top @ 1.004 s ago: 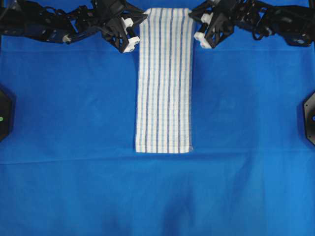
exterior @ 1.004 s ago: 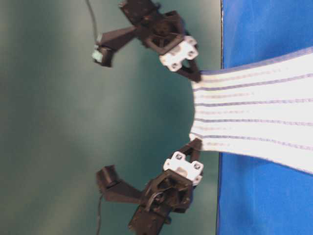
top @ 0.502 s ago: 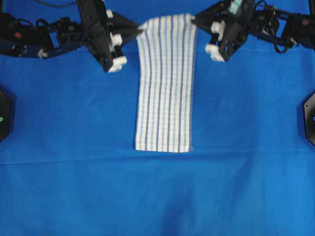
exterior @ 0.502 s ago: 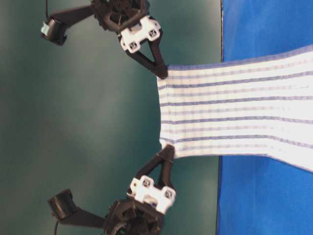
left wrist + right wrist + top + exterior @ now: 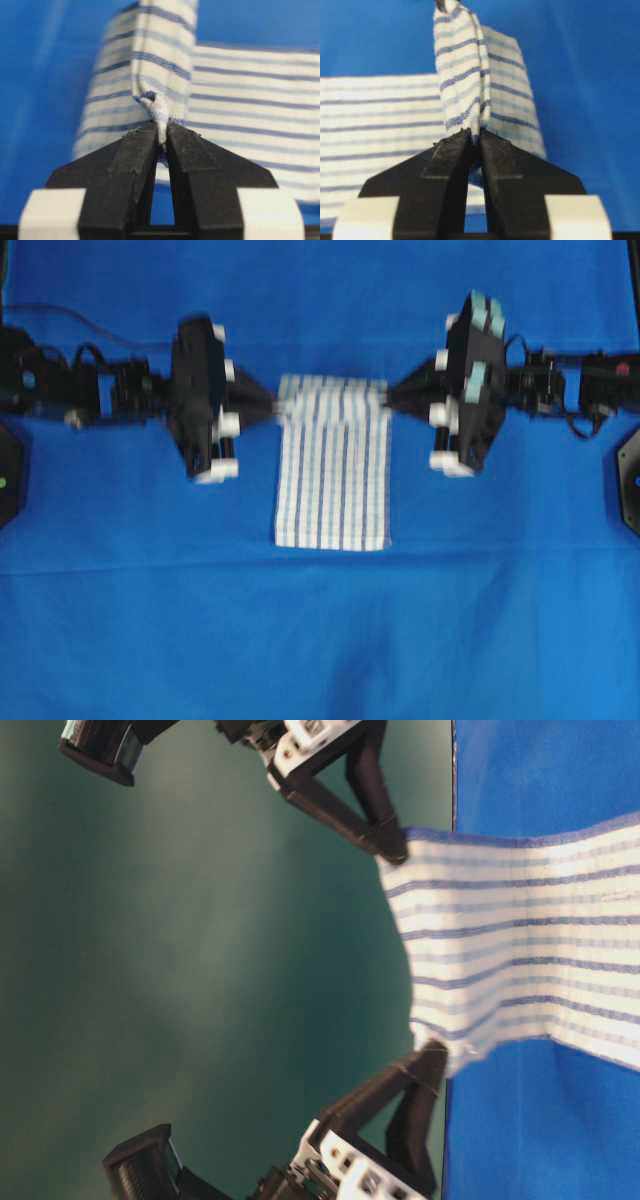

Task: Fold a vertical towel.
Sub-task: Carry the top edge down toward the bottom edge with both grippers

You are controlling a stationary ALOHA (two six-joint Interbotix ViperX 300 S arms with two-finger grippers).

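Overhead view: both grippers, left (image 5: 268, 408) and right (image 5: 392, 398), pinch the towel (image 5: 333, 480) corners; carry them level toward its near edge (avoid skewing the fold)

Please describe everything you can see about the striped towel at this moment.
The towel is a white woven cloth with thin blue and darker lengthwise stripes. It lies lengthwise on the blue cloth, its near end flat. Its far end is lifted off the surface and carried over the flat part. The left gripper pinches one far corner, the right gripper the other, stretching that edge between them.
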